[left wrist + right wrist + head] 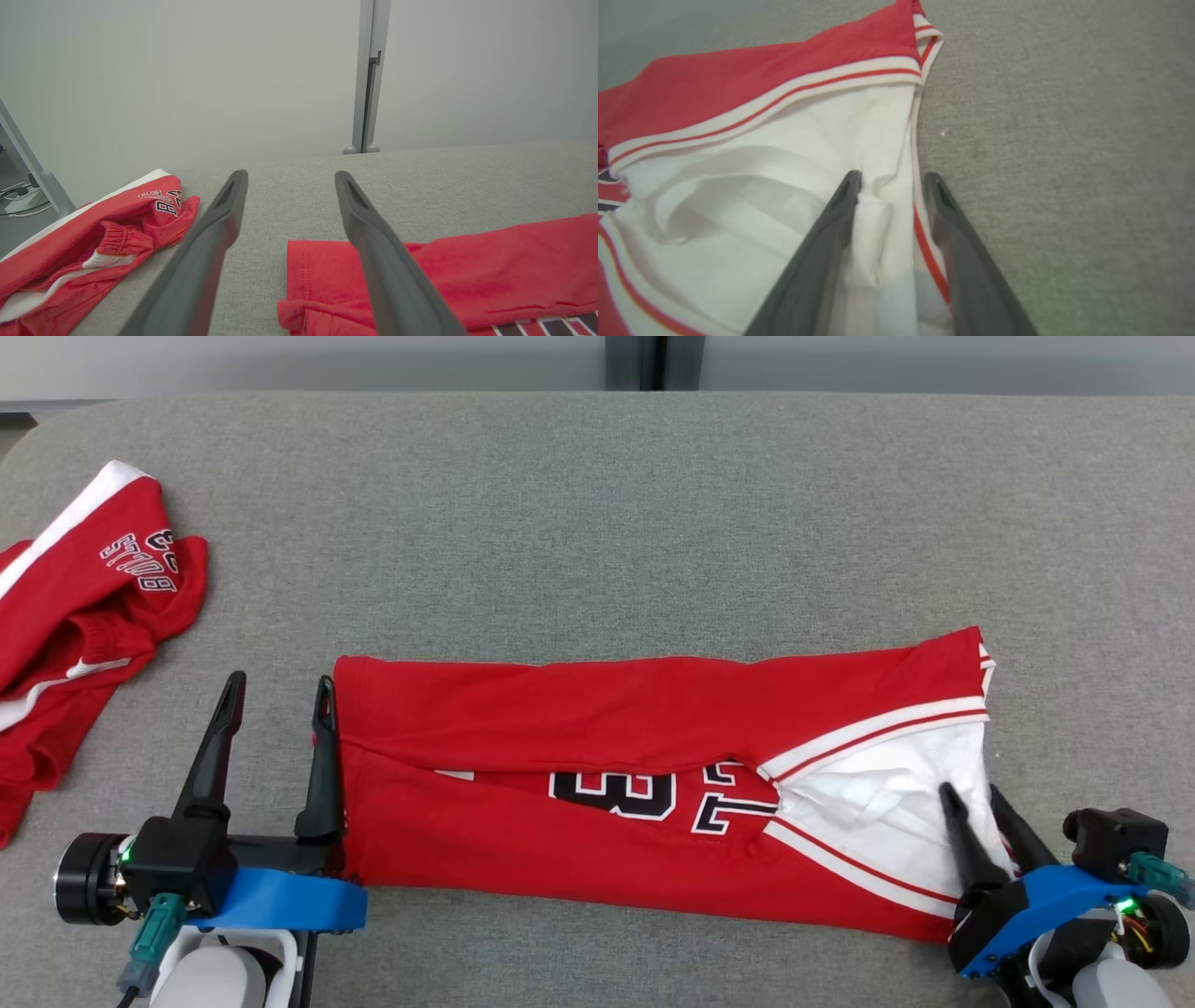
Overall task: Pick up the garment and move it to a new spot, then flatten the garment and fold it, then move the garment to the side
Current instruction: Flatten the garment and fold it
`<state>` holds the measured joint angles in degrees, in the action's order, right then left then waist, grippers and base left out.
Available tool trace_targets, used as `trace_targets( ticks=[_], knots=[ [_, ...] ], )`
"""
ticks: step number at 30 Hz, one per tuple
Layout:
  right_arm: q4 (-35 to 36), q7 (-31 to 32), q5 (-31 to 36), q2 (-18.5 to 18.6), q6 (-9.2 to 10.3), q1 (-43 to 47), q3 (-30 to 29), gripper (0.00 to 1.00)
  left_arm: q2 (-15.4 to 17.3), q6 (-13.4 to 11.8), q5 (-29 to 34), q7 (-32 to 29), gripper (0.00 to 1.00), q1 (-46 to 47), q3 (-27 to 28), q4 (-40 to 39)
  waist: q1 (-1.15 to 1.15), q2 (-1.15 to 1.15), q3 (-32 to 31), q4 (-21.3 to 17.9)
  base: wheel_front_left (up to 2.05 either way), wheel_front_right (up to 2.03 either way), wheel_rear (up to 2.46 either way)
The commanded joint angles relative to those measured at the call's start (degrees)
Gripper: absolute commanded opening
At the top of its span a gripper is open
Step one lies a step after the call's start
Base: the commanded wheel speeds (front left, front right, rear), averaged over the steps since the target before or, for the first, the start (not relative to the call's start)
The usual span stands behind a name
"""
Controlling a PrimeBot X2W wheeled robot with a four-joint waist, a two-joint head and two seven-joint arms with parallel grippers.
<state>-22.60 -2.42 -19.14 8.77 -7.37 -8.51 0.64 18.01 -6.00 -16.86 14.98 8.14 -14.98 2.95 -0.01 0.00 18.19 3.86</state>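
The red jersey [560, 728] lies on the grey table as a long band, its two long edges folded in over the black-and-white number. Its white-trimmed end points right. My left gripper [280, 679] stands open just off the garment's left edge, its right finger above the hem, nothing between the fingers [289, 175]. The jersey's red hem [467, 261] lies below that finger. My right gripper [969, 790] sits on the white end, fingers partly apart and straddling a raised fold of the jersey's white fabric [738, 102] beside the striped trim. It is not clamped [892, 177].
A second red garment [84, 616] with white stripes lies crumpled at the table's left edge, and its lettering faces up [93, 233]. Bare grey table [607, 504] stretches behind the jersey and to its right. A pale wall with a metal post [366, 74] stands beyond.
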Motion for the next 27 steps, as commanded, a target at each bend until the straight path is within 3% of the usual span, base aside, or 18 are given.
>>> trace_targets(
  ticks=[1,6,11,19,27],
  knots=[
    [-3.03,1.42,-0.89,-0.93,-0.23,1.08,2.43,0.0,-0.15,0.28,0.52,0.26,1.0,0.59,0.69,0.18,0.01,0.0,-0.02,-0.11,0.0,0.0,0.0],
    [-1.42,-2.67,-2.78,1.46,-0.13,0.56,2.29,0.0,-1.08,0.98,1.25,0.27,1.0,-0.06,2.15,0.78,0.01,0.0,-0.62,-0.75,0.0,0.0,0.0],
    [0.5,-4.47,-3.07,3.97,-0.08,1.59,-1.72,0.0,-1.8,1.61,1.99,0.27,1.0,-1.01,3.12,1.41,0.01,0.0,-2.08,-1.58,0.0,0.0,0.0],
    [5.3,-1.27,-0.48,6.95,-0.12,2.84,-8.3,0.0,-2.85,2.41,2.82,0.26,1.0,-2.15,4.14,1.57,0.01,0.0,-4.11,-2.76,0.0,0.0,0.0],
    [18.66,7.65,3.41,6.09,-0.13,-0.95,-0.09,0.0,-3.13,3.22,3.3,0.26,1.0,-2.67,4.48,2.51,0.01,0.0,-5.9,-3.65,0.0,0.0,0.0]
  ],
)
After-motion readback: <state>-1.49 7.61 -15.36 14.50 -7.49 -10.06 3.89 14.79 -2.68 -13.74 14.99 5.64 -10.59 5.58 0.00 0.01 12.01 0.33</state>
